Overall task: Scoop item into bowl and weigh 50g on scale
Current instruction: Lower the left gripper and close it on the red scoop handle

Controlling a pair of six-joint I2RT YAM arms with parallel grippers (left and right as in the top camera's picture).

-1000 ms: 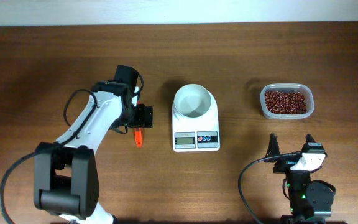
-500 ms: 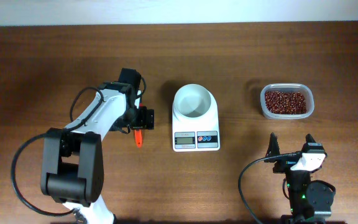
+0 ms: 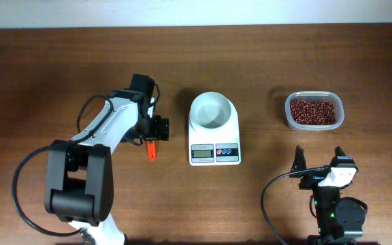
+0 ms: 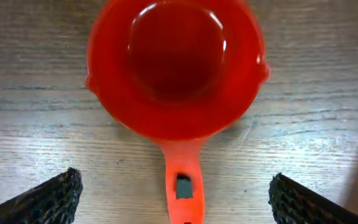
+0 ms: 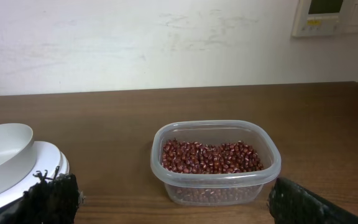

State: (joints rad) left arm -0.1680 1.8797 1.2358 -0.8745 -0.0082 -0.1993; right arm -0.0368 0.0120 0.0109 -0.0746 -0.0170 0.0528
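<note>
The white bowl point(image 3: 213, 111) stands empty on the white scale point(image 3: 214, 145) at the table's middle; it also shows at the left edge of the right wrist view point(image 5: 2, 155). The red-brown beans point(image 3: 312, 111) fill a clear plastic tub point(image 3: 288, 114), also seen in the right wrist view point(image 5: 213, 155). An orange scoop point(image 4: 176, 68) lies on the table left of the scale, its handle point(image 3: 151, 150) pointing toward the front. My left gripper point(image 4: 173, 196) is open, low over the scoop, fingers on either side of the handle. My right gripper point(image 5: 176, 199) is open and empty at the front right, facing the tub.
A white wall runs along the table's far edge. The tub stands right of the scale with bare wood between them. The left arm point(image 3: 107, 129) reaches over the table's left half.
The left arm shifted slightly toward the scale over the scoop between one second ago and half a second ago, then held still. The right arm has not moved.
</note>
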